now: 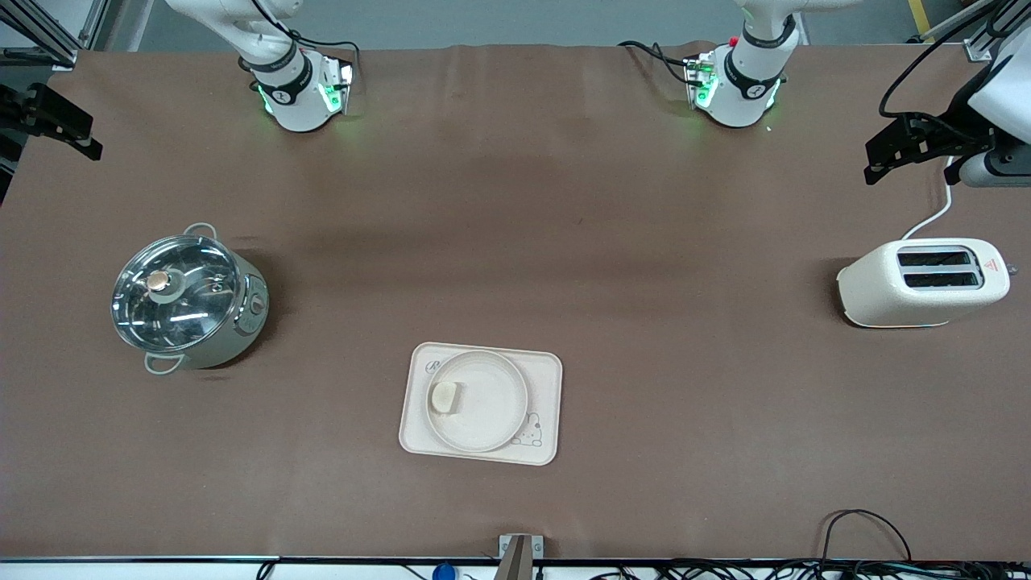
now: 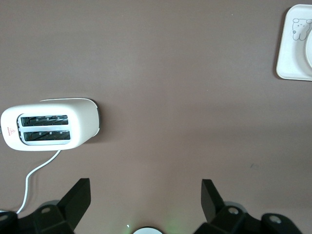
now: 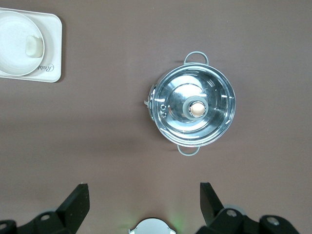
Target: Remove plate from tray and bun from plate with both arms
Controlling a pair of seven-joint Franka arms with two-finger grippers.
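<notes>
Both grippers hang high with jaws spread wide and empty: the left gripper over bare tabletop near the toaster, the right gripper over bare tabletop near the pot. Well apart from both jaws, roughly midway between them, the tray carries the plate. The bun sits on the plate's edge toward the right arm, so that arm looks better placed for it.

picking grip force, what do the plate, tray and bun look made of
Plate: matte cream, faintly speckled, likely plastic or bamboo fibre; hard raised rim.
Tray: same matte cream look, with a printed rabbit; probably the same material.
Bun: pale, dull, rounded; looks like soft dough, though it could be a foam prop.
</notes>
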